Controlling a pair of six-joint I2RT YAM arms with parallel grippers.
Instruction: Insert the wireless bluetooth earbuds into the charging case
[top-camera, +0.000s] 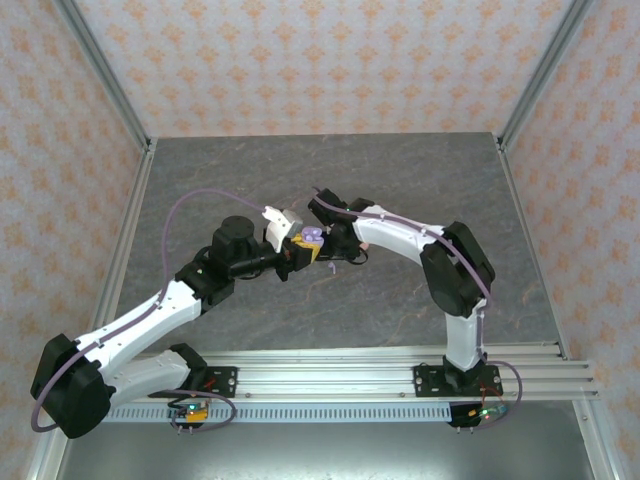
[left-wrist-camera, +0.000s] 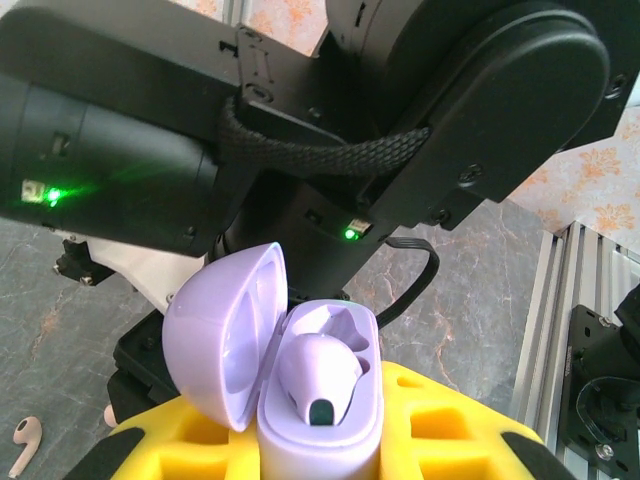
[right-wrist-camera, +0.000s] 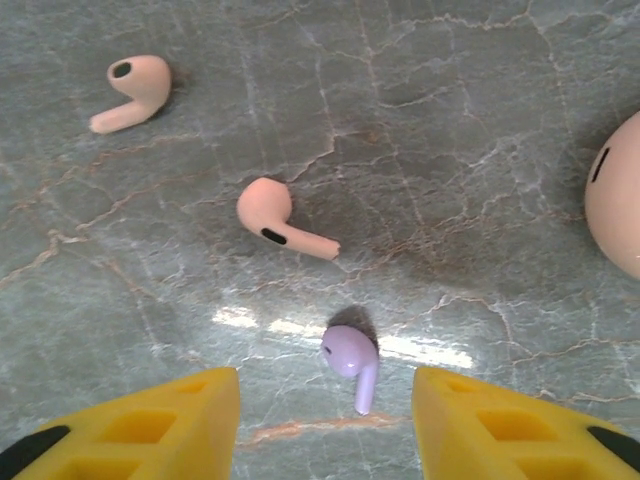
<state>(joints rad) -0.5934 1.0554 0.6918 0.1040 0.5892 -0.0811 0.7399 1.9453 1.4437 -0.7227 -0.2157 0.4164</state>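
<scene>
My left gripper (left-wrist-camera: 318, 445) is shut on an open lilac charging case (left-wrist-camera: 322, 425), its lid (left-wrist-camera: 218, 335) swung out to the left. One lilac earbud (left-wrist-camera: 318, 372) sits in the case; the socket beside it is bare. From above, the case (top-camera: 311, 238) hangs over mid-table in the left gripper (top-camera: 298, 250). My right gripper (right-wrist-camera: 325, 420) is open above the table, and a second lilac earbud (right-wrist-camera: 352, 360) lies on the surface between its yellow fingers (right-wrist-camera: 150, 425). Two pale pink earbuds (right-wrist-camera: 135, 88) (right-wrist-camera: 280, 218) lie farther out. The right gripper (top-camera: 335, 256) hovers close beside the case.
A round pale pink case (right-wrist-camera: 615, 205) sits at the right edge of the right wrist view. One pink earbud (left-wrist-camera: 24, 442) lies on the grey marble table (top-camera: 400, 180) low left of the left gripper. The right arm's black body (left-wrist-camera: 400, 110) looms close above the held case.
</scene>
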